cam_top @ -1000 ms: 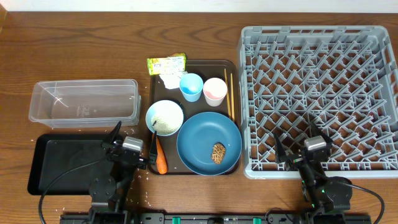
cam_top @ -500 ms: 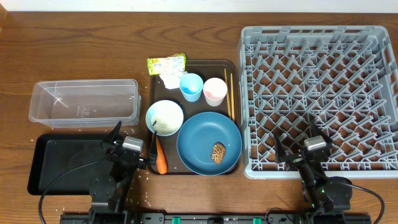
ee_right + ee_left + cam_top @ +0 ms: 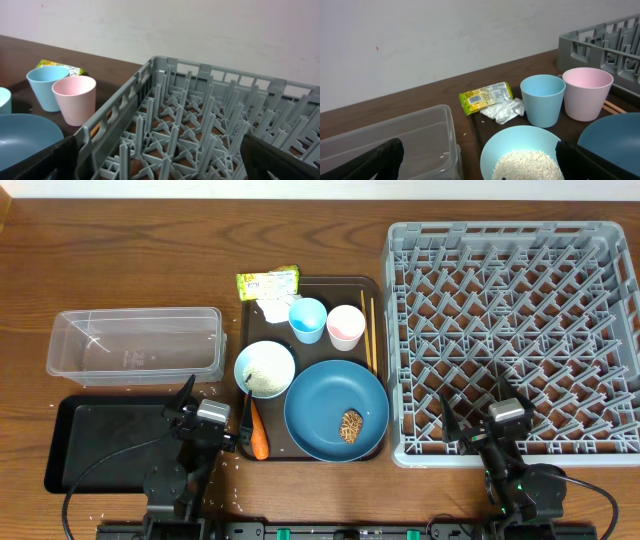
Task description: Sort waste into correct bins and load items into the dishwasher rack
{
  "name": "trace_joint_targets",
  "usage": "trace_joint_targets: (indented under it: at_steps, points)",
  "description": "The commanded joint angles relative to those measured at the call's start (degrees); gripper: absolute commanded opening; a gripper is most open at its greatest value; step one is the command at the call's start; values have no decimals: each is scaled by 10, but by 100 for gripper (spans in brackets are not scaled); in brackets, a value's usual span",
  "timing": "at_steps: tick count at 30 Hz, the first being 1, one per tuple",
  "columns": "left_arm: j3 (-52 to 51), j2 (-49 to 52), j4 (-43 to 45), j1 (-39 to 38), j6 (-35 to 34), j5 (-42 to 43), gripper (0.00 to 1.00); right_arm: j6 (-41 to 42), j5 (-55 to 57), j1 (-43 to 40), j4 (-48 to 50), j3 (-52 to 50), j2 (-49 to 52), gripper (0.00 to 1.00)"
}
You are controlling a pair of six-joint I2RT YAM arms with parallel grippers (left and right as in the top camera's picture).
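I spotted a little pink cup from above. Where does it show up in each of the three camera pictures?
Overhead: the pink cup is near the middle, just left of the chopsticks.
Left wrist: it stands at the right.
Right wrist: it stands at the left, just outside the grey rack.
Shared landmark: the light blue cup, immediately left of it in every view.

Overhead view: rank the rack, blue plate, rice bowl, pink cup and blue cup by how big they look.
1. Rack, by far the largest.
2. Blue plate.
3. Rice bowl.
4. Pink cup and blue cup: they look about alike, so I won't rank them.
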Motion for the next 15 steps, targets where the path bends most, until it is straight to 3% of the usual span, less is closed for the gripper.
trace_joint_targets:
  at_steps: [1,9,15]
  points:
    - [-6,0,-28,-2,-1,-18,98,-5,-19,-15,2,-2,0,99]
    - [-6,0,-25,-2,-2,-8,98,71,-58,-15,15,-1,0,99]
    - [-5,0,35,-2,-27,174,98,139,-128,-15,9,52,0,99]
